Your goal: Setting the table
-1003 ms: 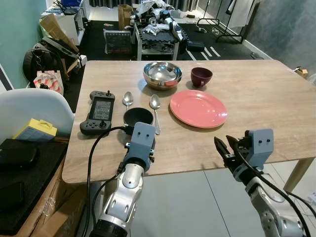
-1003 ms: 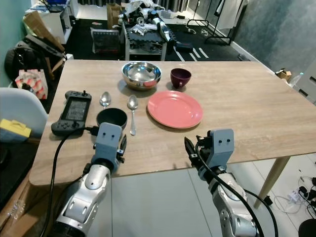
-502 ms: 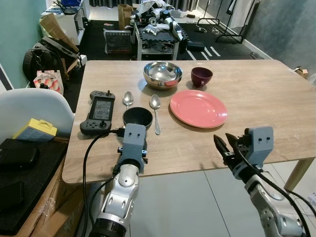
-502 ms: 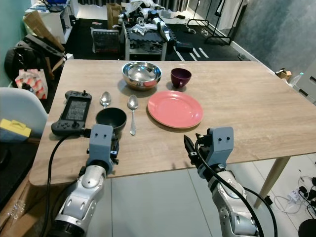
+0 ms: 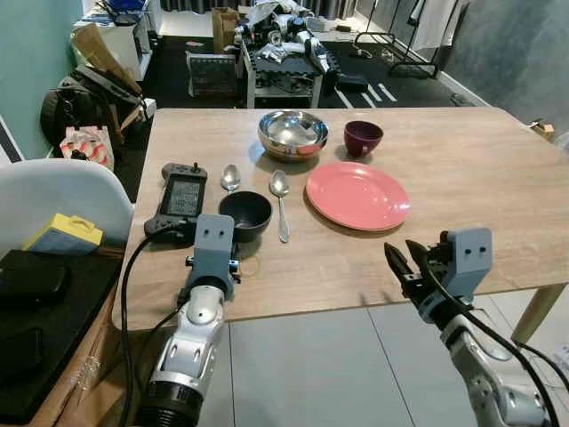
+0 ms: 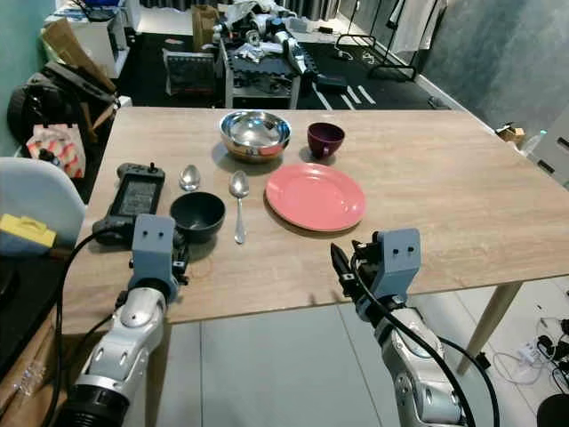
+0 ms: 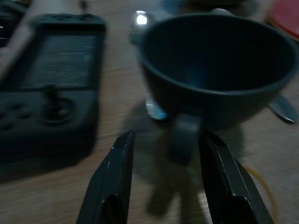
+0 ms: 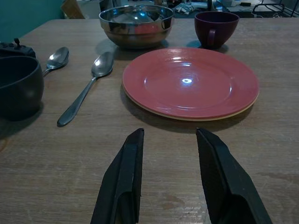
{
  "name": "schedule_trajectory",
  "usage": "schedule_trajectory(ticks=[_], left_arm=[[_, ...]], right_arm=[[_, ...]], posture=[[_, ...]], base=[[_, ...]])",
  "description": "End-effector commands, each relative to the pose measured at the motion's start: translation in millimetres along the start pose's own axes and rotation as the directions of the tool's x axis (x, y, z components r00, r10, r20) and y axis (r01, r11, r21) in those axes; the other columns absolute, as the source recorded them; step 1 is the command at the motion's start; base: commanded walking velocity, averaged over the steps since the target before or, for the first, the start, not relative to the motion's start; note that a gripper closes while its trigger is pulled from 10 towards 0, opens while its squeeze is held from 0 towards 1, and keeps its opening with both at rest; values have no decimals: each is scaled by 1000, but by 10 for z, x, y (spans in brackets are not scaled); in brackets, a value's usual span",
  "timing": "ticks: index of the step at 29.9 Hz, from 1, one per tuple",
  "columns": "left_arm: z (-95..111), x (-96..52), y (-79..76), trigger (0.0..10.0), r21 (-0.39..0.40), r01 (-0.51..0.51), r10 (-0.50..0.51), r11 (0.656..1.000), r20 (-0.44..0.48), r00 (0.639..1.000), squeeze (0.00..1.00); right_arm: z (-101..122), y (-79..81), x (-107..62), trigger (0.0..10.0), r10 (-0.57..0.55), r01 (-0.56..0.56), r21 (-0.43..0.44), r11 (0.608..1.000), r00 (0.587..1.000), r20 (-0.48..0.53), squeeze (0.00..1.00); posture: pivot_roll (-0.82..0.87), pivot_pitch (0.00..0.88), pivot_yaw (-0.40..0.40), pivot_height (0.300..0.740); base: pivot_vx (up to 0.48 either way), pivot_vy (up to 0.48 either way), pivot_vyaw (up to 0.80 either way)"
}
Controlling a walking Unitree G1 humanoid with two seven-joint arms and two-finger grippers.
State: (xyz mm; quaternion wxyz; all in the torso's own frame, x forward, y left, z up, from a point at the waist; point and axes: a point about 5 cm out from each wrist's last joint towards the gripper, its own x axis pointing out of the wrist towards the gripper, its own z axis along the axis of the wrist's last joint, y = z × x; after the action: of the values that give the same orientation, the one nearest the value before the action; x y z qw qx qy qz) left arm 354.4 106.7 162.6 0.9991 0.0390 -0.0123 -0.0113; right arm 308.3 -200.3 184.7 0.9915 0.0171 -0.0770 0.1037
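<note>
— Left wrist view first: how does the left end effector (image 7: 166, 186) stand?
— Fingers spread, gripping nothing, aimed at the handle of the dark cup (image 7: 208, 70), which sits on the counter (image 5: 462, 169) just ahead, beside the game controller (image 5: 179, 197). Likely lined up to take the handle.
— And the right end effector (image 8: 170, 177)?
— Parted too, empty, at the near edge facing the pink plate (image 8: 190, 81).
— Materials?
— Matte dark cup, glossy flat plate, polished steel bowl (image 5: 292, 132), two metal spoons (image 5: 279, 196), maroon cup (image 5: 363, 137), wood-grain top.
</note>
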Motion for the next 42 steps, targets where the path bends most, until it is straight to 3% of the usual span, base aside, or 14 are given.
schedule_trajectory(ticks=[1,8,17,18,19,20,21,23,24,31,42], left_arm=[[-51,-12,-80,10000,-23,89,-89,996,-16,996,0],[-59,-14,-38,10000,-15,185,-186,983,-13,983,0],[-55,-9,36,9843,32,185,-185,982,2,983,0],[-57,-5,52,8941,41,178,-178,983,3,984,0],[-57,-5,52,8941,41,178,-178,983,3,984,0],[-58,-2,61,5647,46,175,-176,983,4,984,0],[-58,-2,61,5647,46,175,-176,983,4,984,0],[-59,4,72,3647,53,178,-178,983,8,984,0],[-57,4,75,275,60,184,-185,981,14,983,0],[-62,-1,94,0,82,210,-213,974,26,977,0],[28,-12,123,0,220,229,-253,948,85,964,0]], right_arm=[[-33,-31,-12,10000,-11,11,3,1000,1000,-20,0],[-30,-48,-13,10000,-18,18,3,1000,1000,-20,0],[-35,-44,-9,10000,-20,20,5,1000,1000,-20,0],[-36,-43,-6,10000,-19,19,5,1000,1000,-20,0],[-36,-43,-6,10000,-19,19,5,1000,1000,-20,0],[-36,-42,-5,10000,-19,19,5,1000,1000,-20,0],[-36,-42,-5,10000,-19,19,5,1000,1000,-20,0],[-37,-42,1,10000,-18,19,5,1000,1000,-21,0],[-35,-44,0,10000,-19,19,5,1000,1000,-20,0],[-31,-47,-9,10000,-21,21,5,1000,1000,-18,0],[-25,-38,-17,10000,-23,23,6,1000,1000,-15,0]], posture=[[35,140,-6,740],[28,139,-7,740],[32,139,-9,740],[31,139,-9,740],[31,139,-9,740],[31,139,-9,740],[31,139,-9,740],[29,139,-11,740],[29,139,-11,740],[29,139,-11,740],[29,141,-3,740]], base=[[0,0,0],[0,0,0],[0,0,0],[0,0,0],[0,0,0],[0,0,0],[0,0,0],[0,0,0],[0,0,0],[0,0,0],[0,0,0]])
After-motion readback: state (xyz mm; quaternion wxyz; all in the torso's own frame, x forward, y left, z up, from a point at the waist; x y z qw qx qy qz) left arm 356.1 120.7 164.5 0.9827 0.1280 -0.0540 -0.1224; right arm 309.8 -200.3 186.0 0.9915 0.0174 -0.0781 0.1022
